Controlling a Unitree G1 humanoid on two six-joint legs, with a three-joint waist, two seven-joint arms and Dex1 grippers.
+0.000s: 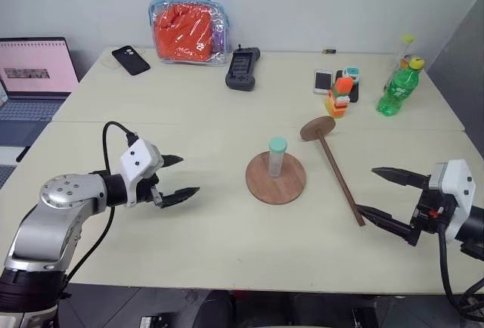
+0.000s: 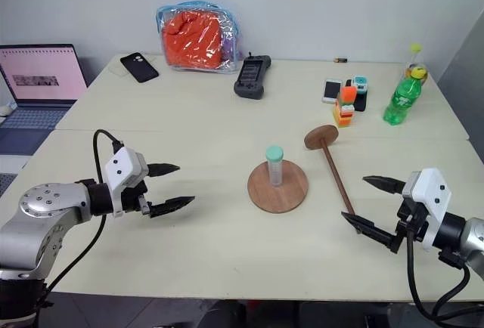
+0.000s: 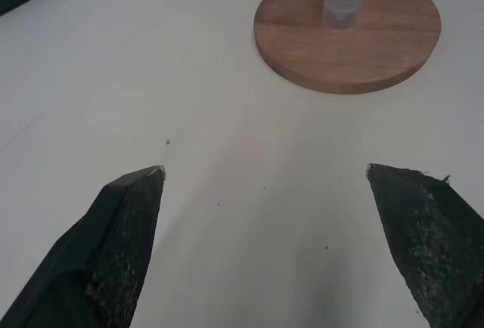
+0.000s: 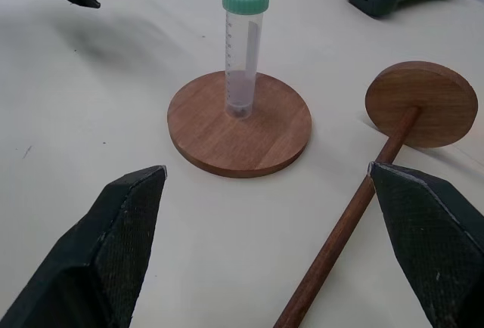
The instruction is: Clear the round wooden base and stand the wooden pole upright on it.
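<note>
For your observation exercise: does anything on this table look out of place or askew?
Yes. A clear tube stands upright at the centre of the round wooden base, and the wooden pole lies flat on the table beside it.

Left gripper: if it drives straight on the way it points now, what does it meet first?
Probably the round reddish-brown wooden base, with the clear teal-capped tube standing on it. The open left gripper points that way over bare table; its height is unclear.

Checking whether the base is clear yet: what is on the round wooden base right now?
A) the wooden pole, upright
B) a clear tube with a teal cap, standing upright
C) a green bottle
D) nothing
B: the clear tube with a teal cap stands upright at the middle of the round wooden base; the wooden pole lies on the table beside it.
</note>
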